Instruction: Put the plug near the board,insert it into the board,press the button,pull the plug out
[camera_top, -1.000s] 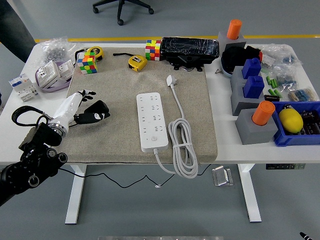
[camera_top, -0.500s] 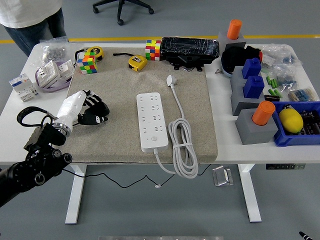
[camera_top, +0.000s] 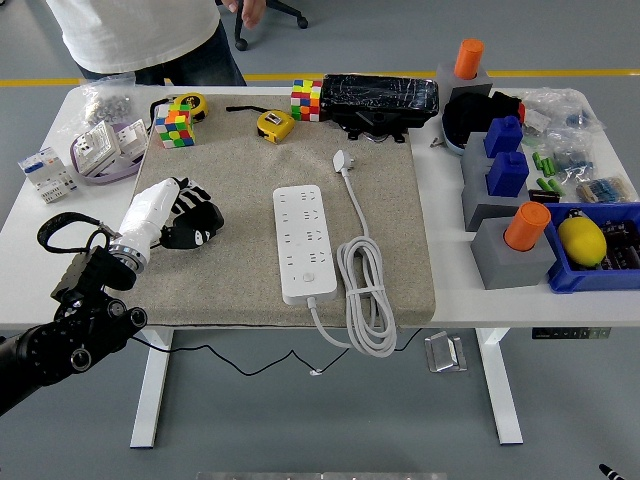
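A white power strip (camera_top: 305, 243) lies lengthwise in the middle of the beige mat (camera_top: 240, 160), its button (camera_top: 310, 279) near the front end. Its white plug (camera_top: 344, 161) lies loose on the mat just beyond the strip's far right corner. The cable runs from the plug down to a coil (camera_top: 366, 292) at the mat's front edge. My left hand (camera_top: 190, 216) rests over the mat's left part, well left of the strip. Its black fingers are loosely bent and hold nothing. My right arm is out of view.
A person in a white shirt (camera_top: 140, 35) stands at the far left side. Rubik's cubes (camera_top: 172, 128), tape measures (camera_top: 273, 125) and a black case (camera_top: 380, 97) line the back. Grey blocks with blue and orange pegs (camera_top: 510, 215) and a blue bin (camera_top: 595, 260) fill the right.
My left hand has barely moved over the mat. The person has walked in from the top left to behind the table.
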